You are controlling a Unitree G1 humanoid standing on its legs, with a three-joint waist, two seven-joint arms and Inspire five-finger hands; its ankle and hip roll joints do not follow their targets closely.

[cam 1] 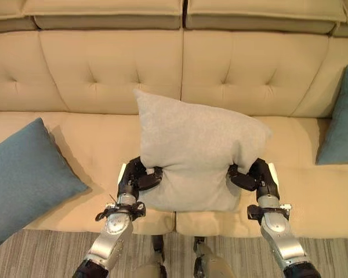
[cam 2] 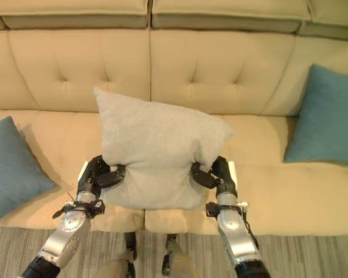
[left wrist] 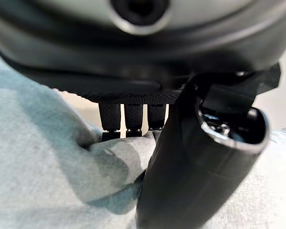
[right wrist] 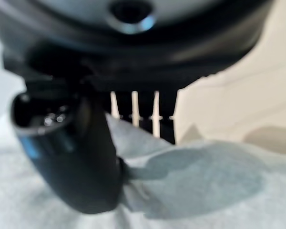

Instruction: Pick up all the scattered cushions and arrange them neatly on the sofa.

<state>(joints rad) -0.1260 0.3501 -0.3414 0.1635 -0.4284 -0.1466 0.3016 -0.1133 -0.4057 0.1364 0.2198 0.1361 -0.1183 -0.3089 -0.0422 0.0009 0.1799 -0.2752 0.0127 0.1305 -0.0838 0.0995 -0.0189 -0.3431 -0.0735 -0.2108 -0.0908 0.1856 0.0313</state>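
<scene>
Grey cushion (cam 1: 194,153) pinched between left hand (cam 1: 134,179) and right hand (cam 1: 255,176) (both clenched on lower corners) — sofa (cam 1: 93,75) backrest straight ahead, just beyond.

Both eye views look steeply down from the head at the beige sofa (cam 1: 75,75), backrest along frame top, seat front edge low. Shared: the grey cushion (cam 1: 191,156) at centre, shifted leftward in the right eye view. Each wrist view sits very close behind its own hand, facing cushion fabric (left wrist: 43,167).
</scene>
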